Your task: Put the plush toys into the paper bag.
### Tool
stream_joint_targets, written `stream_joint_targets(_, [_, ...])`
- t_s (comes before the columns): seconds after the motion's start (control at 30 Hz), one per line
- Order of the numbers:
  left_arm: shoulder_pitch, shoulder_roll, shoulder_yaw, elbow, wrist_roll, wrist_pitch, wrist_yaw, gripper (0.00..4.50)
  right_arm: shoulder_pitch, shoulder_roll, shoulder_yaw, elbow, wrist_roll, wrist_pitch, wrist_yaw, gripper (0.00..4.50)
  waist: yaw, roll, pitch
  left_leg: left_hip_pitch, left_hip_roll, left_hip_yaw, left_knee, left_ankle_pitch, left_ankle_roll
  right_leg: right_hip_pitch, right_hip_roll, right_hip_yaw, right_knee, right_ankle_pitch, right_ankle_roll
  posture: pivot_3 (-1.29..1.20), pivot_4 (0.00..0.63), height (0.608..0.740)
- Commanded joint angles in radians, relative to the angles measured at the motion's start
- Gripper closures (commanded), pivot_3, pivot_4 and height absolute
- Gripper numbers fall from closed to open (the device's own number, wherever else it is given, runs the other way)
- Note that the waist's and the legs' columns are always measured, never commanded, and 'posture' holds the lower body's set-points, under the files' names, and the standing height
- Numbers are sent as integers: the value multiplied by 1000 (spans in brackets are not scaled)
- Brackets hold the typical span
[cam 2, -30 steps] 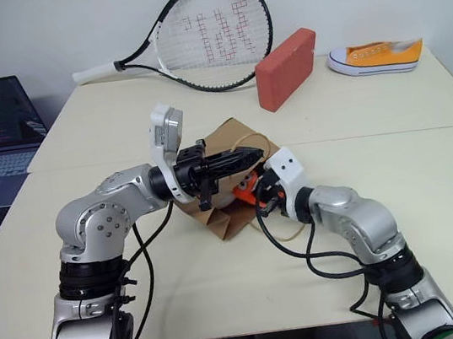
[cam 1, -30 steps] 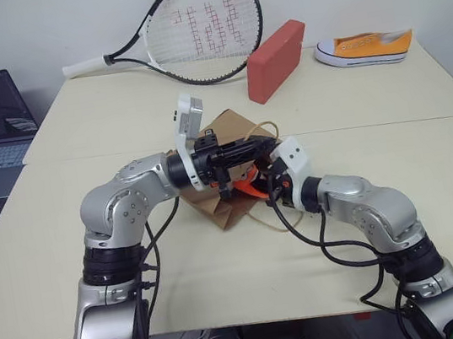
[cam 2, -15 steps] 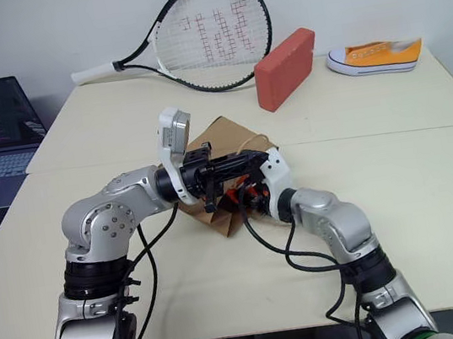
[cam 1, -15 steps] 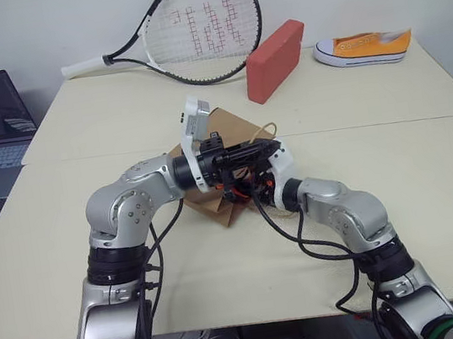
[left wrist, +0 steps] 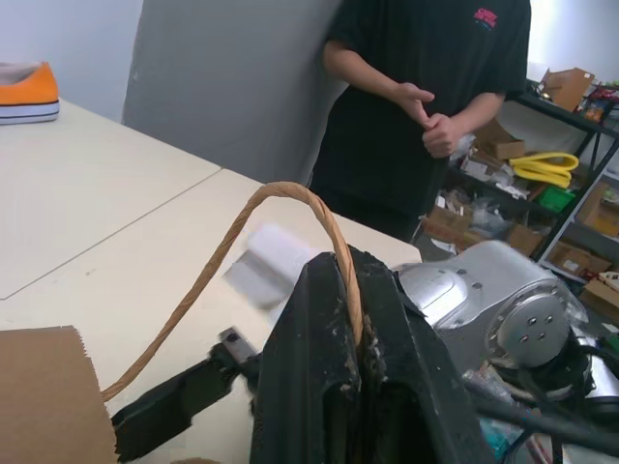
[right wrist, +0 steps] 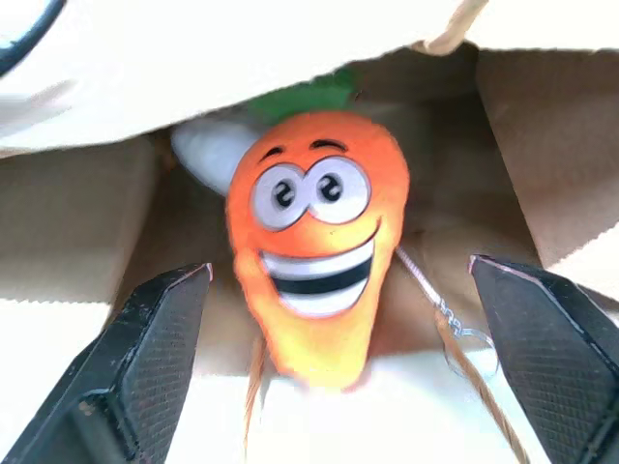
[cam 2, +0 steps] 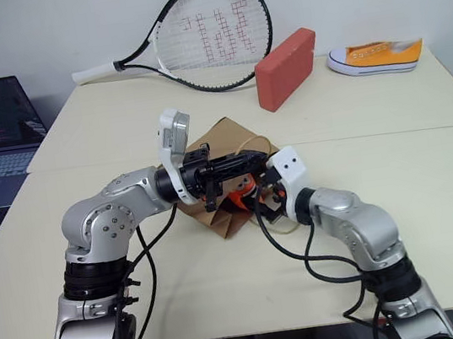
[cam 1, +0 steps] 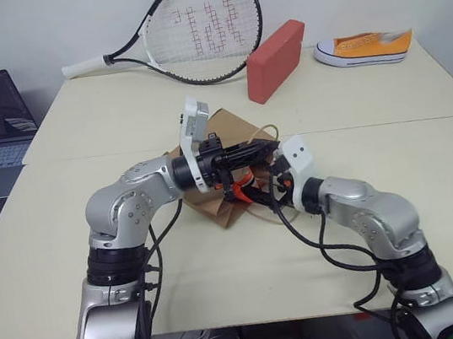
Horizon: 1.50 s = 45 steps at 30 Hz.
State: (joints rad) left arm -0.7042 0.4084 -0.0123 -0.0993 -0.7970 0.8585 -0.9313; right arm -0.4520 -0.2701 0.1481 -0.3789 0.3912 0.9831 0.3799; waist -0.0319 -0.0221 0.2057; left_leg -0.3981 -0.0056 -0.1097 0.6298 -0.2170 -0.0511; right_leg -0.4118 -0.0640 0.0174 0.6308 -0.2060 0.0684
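The orange grinning plush carrot (right wrist: 314,242) lay lengthwise, seemingly inside the brown paper bag's (cam 1: 214,201) mouth, straight ahead of the wide-open, empty right gripper (right wrist: 338,387), while the left gripper (left wrist: 348,377) was clamped on the bag's twisted cord handle (left wrist: 280,198).

Between the wide-set fingers of the right gripper (right wrist: 338,382), the carrot (right wrist: 314,242) is soft orange plush with a matt nap and flat stitched-looking eyes and grin. The finger pads (right wrist: 542,333) are black with a fine cross-hatched, rubbery texture. Around the toy, the paper bag (right wrist: 527,126) is dull brown kraft paper, creased. The left gripper (left wrist: 350,387), scuffed matt black, pinches a rough twisted paper-cord handle (left wrist: 242,232).
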Motion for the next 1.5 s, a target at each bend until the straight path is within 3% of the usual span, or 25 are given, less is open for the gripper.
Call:
stream_joint_targets(0.03, [-2,-1,15,-14,2,-22,1,4500,21,-70,-62,-118,72,57,59,35,0,0,0,0,0,0,0,0,0,0,0,0,0,0,0,0,150,740])
stream_joint_targets(0.2, [0,-3,23,-17,-1,-26,10,4500,144,-246,-175,-229,158,60,175,35,3,0,0,-1,0,0,0,0,0,0,0,0,0,-1,-1,0,150,740])
stream_joint_targets(0.33, [-13,4,43,-5,-4,-31,12,4500,255,-307,-219,-207,127,-1,169,35,1,0,0,0,0,0,0,0,0,1,0,0,0,-1,-2,0,150,740])
stream_joint_targets(0.53, [-24,15,58,5,-2,-35,5,4500,307,-259,-142,-109,74,-103,157,35,-3,0,0,2,1,2,0,0,0,1,0,0,0,-2,-2,0,150,740])
stream_joint_targets(0.87, [-37,14,78,-4,-8,-30,17,4500,214,-116,-29,135,-43,-251,122,35,-1,0,0,1,1,1,0,0,0,1,0,0,0,-1,-1,0,150,740])
stream_joint_targets(0.97, [-34,17,82,-9,-10,-28,20,4500,217,-120,-29,128,-37,-248,138,596,-1,0,0,1,1,1,0,0,0,1,0,0,0,-1,-1,0,150,740])
stream_joint_targets(1.33, [-29,30,85,-8,-10,-31,22,4500,163,-124,44,139,-147,-325,130,4465,-1,0,0,1,1,1,0,0,0,1,1,0,0,-1,-1,0,150,740])
stream_joint_targets(1.5, [-26,36,85,-7,-9,-32,20,4500,157,-121,27,116,-143,-310,135,4465,-1,0,0,1,1,0,0,0,0,1,1,0,0,0,0,0,150,740])
